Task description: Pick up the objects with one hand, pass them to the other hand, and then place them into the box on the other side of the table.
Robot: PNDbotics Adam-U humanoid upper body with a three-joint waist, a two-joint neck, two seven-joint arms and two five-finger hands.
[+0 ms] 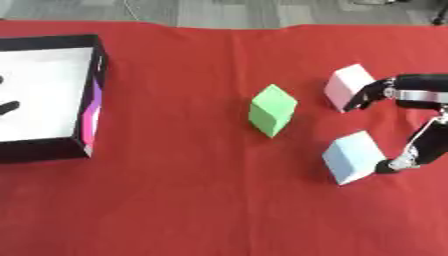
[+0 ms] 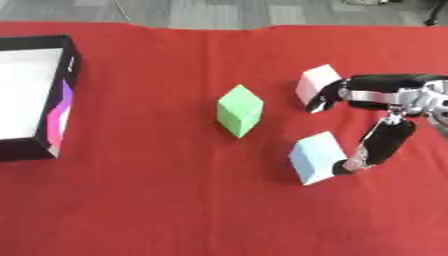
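Three blocks lie on the red cloth: a green block [image 1: 272,109] in the middle, a pale pink block [image 1: 348,86] to its upper right and a light blue block [image 1: 353,157] to its lower right. My right hand [image 2: 389,96] reaches in from the right edge and is open. Its fingers [image 2: 331,98] hover over the pink block's lower right side, and its thumb [image 2: 378,144] points down to the blue block's right edge. It holds nothing. Two dark tips [image 1: 7,107] at the left edge, over the box floor, look like my left hand.
The black box [image 1: 98,75] with a white floor and a pink-purple pattern on its outer right wall stands at the left side of the table. Grey floor shows beyond the table's far edge. Bare red cloth lies between the box and the green block.
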